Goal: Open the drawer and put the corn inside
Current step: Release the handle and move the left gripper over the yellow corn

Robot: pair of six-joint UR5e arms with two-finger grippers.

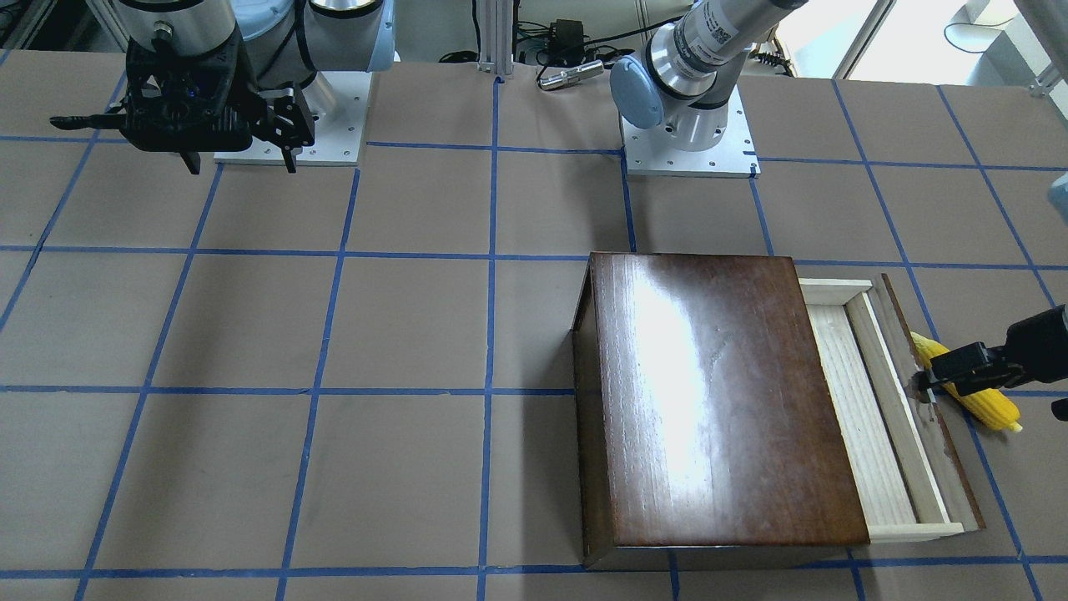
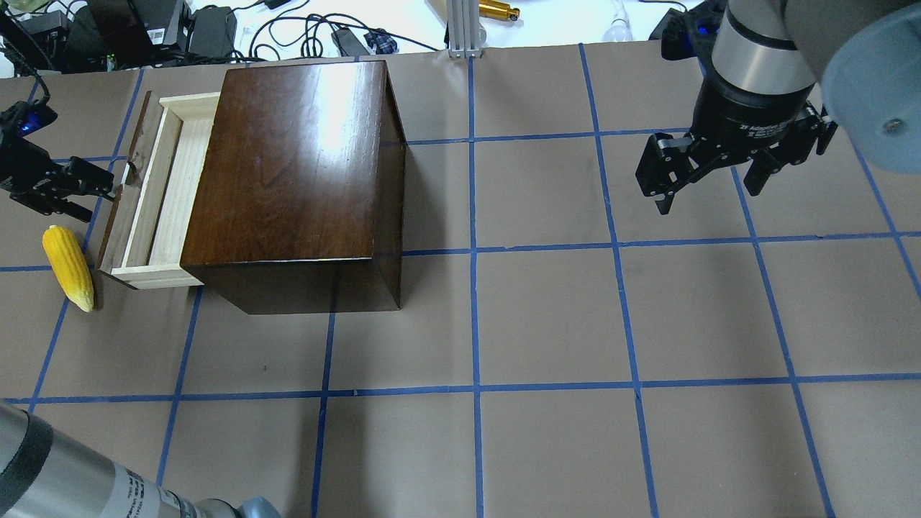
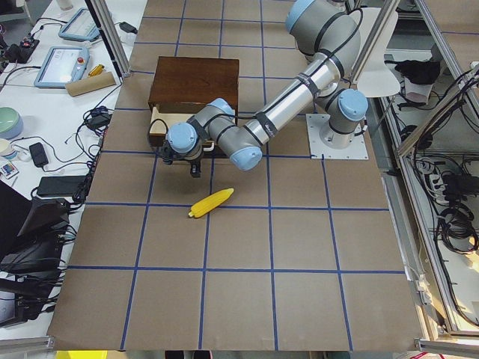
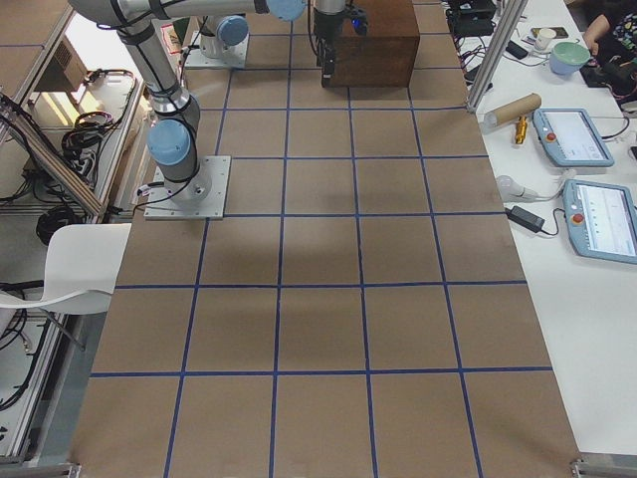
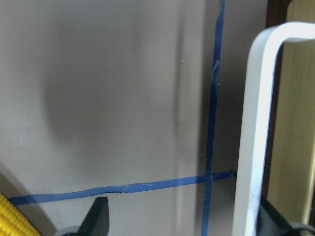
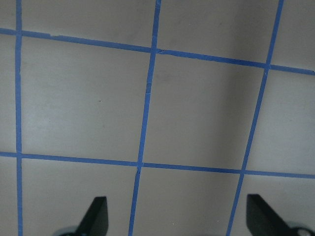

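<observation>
Glossy dark-brown box (image 2: pixel 295 158); pale raw-wood drawer (image 2: pixel 173 180) partly out. Bumpy, tapered yellow corn (image 2: pixel 68 267) on taped counter (image 2: pixel 547 316) beside front panel. Left hand (image 2: pixel 97 200) unclenched around thin metal pull (image 5: pixel 258 123); right hand (image 2: pixel 709 198) unclenched, aloft.

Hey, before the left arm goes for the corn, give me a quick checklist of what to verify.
1. Drawer open enough: ok, pale floor exposed.
2. Exposed drawer floor free: ok.
3. Left pincer off the pull: not ok, open jaws straddle it.
4. Corn unobstructed: ok, on the table beside the drawer front.
5. Right pincer out of the way: ok, open, far across the table.
</observation>
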